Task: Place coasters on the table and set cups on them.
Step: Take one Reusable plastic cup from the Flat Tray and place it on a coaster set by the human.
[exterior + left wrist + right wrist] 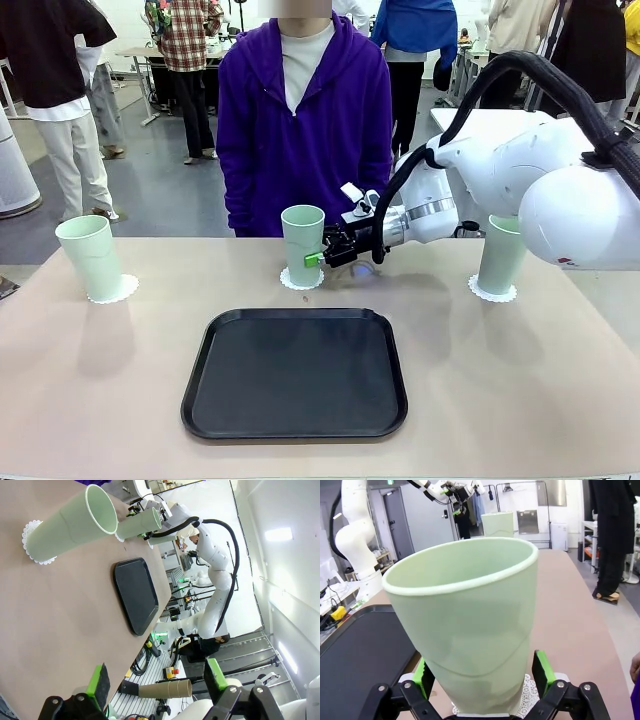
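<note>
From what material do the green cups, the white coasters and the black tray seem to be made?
Cups: probably plastic, pale mint, smooth with a soft sheen and a thin rolled rim.
Coasters: likely paper doilies, white, flat, with a scalloped lacy edge.
Tray: seemingly plastic, black, matte, with a raised rim and rounded corners.

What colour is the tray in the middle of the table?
Black, a plain matte tray with rounded corners; the front view shows it best.

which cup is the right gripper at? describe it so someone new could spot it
On the large beige tabletop, just beyond the far edge of the black rounded-corner tray, a tall pale mint-green plastic cup stands on a lacy white paper coaster. It is the middle of three such cups, with the open right gripper straddling its lower part.
</note>
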Controlling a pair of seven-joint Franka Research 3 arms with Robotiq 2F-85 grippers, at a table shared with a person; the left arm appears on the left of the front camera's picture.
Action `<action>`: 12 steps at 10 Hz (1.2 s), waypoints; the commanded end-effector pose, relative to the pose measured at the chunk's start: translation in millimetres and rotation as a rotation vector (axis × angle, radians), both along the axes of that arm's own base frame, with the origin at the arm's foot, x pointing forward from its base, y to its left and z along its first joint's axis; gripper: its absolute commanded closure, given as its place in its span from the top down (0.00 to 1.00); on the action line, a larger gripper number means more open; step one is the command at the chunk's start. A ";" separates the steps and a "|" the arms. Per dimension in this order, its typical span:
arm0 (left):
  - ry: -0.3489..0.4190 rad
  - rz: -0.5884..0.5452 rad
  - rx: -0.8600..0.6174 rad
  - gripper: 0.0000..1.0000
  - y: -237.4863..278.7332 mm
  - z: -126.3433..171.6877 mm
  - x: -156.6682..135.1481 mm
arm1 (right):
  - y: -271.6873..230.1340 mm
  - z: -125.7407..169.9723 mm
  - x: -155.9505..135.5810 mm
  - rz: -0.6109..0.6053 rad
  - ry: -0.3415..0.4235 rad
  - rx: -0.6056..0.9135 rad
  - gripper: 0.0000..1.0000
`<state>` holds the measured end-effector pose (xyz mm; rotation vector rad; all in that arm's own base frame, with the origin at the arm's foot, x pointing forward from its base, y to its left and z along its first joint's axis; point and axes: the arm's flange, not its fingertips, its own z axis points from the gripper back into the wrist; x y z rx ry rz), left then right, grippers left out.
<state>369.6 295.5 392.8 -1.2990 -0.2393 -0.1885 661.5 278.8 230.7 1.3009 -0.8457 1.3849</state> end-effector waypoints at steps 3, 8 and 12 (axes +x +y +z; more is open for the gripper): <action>0.004 0.003 0.011 1.00 -0.1 2.3 -0.7 | -1.6 2.3 10.6 0.012 0.022 -0.077 1.00; 0.004 0.003 0.011 1.00 -0.1 2.3 -0.7 | -14.9 6.1 4.7 -0.013 0.012 -0.230 1.00; 0.004 0.003 0.011 1.00 -0.1 2.3 -0.7 | -57.3 47.9 -22.3 -0.116 -0.044 -0.413 1.00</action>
